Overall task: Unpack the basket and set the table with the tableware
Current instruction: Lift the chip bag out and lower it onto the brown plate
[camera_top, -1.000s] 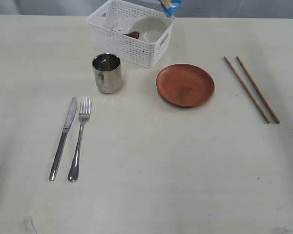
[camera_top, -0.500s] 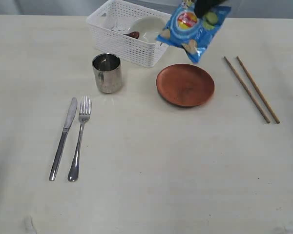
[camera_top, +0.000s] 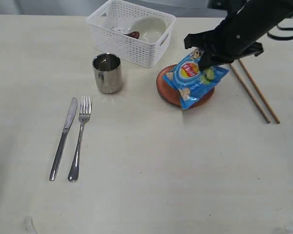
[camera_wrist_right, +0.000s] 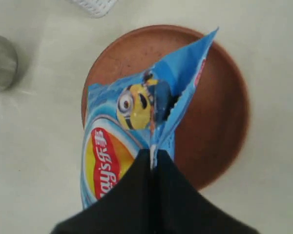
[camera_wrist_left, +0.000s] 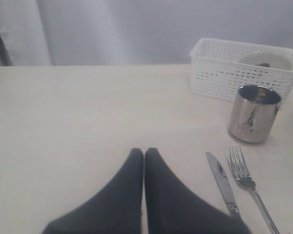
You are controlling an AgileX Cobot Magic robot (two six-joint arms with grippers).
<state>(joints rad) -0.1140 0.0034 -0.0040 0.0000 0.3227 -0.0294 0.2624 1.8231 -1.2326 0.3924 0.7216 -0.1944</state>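
Observation:
My right gripper [camera_top: 204, 59] [camera_wrist_right: 152, 153] is shut on the edge of a blue crisp bag [camera_top: 194, 78] [camera_wrist_right: 136, 126], which hangs over the reddish-brown plate [camera_top: 168, 88] [camera_wrist_right: 219, 112]. The white basket [camera_top: 118, 46] [camera_wrist_left: 219, 80] stands at the back with the cream bowl [camera_top: 149, 28] [camera_wrist_left: 266, 59] and a dark spoon [camera_top: 133, 34] inside. In front of the basket is the steel cup [camera_top: 107, 72] [camera_wrist_left: 254, 113]. Knife [camera_top: 63, 138] [camera_wrist_left: 223, 184] and fork [camera_top: 79, 139] [camera_wrist_left: 246, 183] lie side by side at the left. The chopsticks [camera_top: 254, 90] lie to the right of the plate. My left gripper [camera_wrist_left: 144, 153] is shut and empty, well above the table [camera_top: 161, 165] beside the knife.
The right arm [camera_top: 244, 27] reaches in from the back right over the chopsticks. A grey curtain [camera_wrist_left: 136, 29] hangs behind the table's far edge.
The right arm has come down from the top of the view with the crisp bag, moving it from beside the basket to just above the plate.

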